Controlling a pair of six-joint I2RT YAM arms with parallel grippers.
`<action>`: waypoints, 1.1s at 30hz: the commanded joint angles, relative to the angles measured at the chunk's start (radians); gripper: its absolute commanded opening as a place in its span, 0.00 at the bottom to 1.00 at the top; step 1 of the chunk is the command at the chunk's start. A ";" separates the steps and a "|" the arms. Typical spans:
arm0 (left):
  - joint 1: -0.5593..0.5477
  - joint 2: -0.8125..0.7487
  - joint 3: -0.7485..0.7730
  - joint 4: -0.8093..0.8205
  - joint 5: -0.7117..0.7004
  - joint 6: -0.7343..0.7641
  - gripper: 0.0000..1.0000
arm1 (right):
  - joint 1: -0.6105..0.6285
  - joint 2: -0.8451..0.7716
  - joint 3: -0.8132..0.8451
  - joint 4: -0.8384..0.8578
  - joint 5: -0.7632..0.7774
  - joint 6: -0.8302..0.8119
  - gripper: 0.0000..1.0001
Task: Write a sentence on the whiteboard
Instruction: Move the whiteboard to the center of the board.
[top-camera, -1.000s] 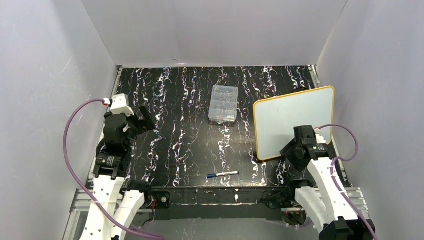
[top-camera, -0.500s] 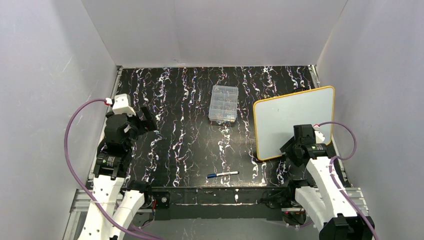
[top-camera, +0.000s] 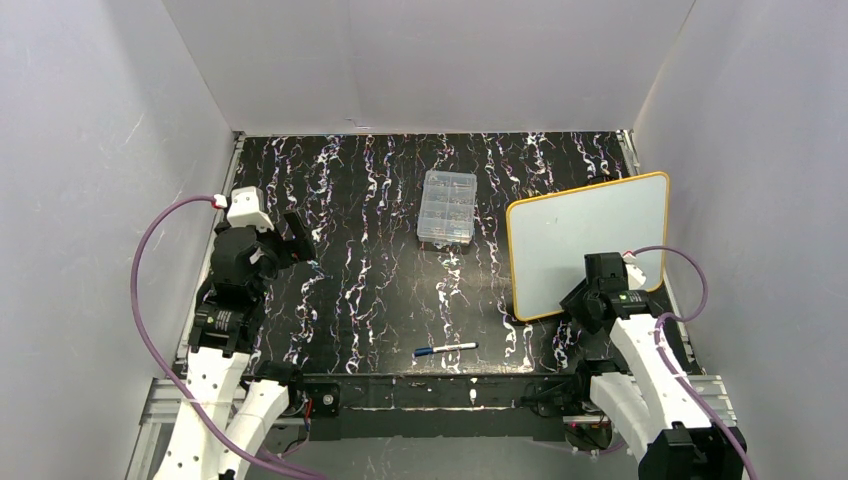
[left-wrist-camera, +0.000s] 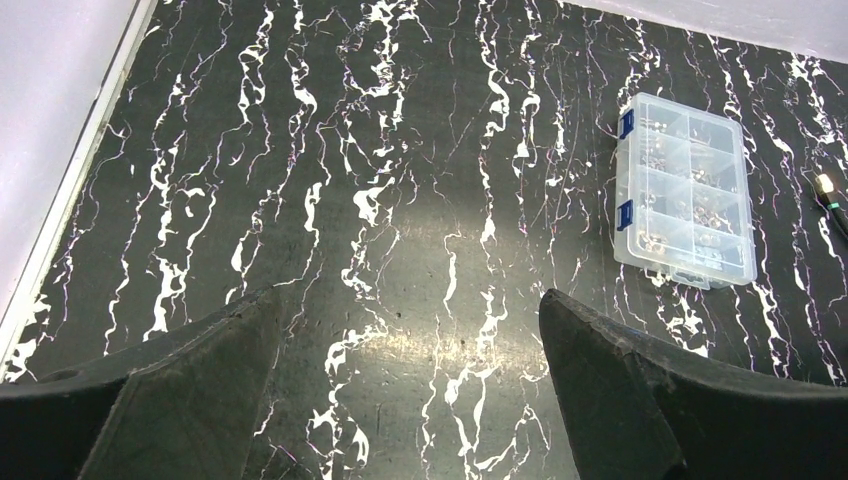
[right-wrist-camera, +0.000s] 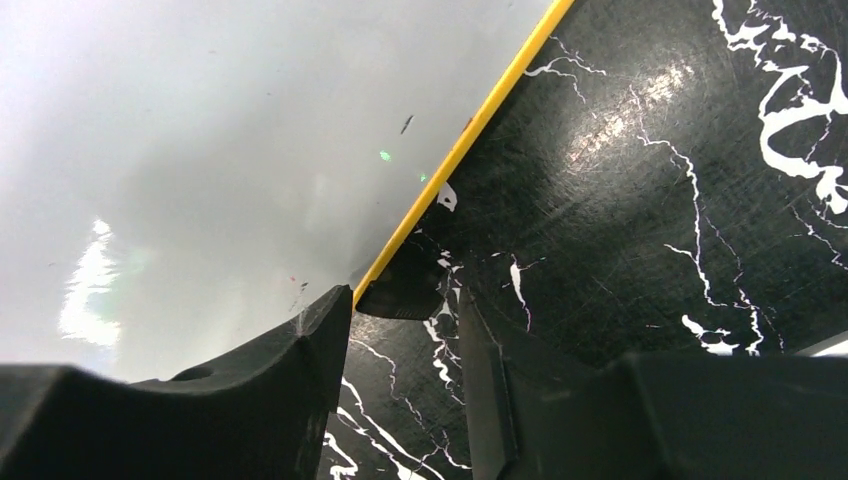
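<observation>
A black surface (top-camera: 370, 200) veined with white marbling fills the floor of the enclosure. Plain pale grey walls rise at the back (top-camera: 430, 60), left (top-camera: 100, 150) and right (top-camera: 760, 150). Overhead light leaves a soft glare on the surface.

We are seeing the right arm (top-camera: 628, 318) covering the near corner of the whiteboard (top-camera: 585, 235) from above. The right wrist camera is cropping it at top and left.

white arm links (top-camera: 210, 382) with black joints (top-camera: 236, 266); purple cables (top-camera: 133, 290); black wedge-shaped tool fingers (left-wrist-camera: 185, 395).
</observation>
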 joint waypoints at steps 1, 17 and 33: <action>-0.005 0.002 -0.006 0.014 0.011 0.002 0.98 | -0.007 0.023 -0.016 0.045 0.000 0.014 0.51; -0.012 0.012 -0.007 0.025 0.024 0.002 0.99 | -0.006 -0.010 -0.074 0.089 -0.085 -0.013 0.30; -0.013 0.019 -0.006 0.031 0.032 0.000 0.99 | -0.005 -0.046 -0.113 0.142 -0.211 -0.088 0.09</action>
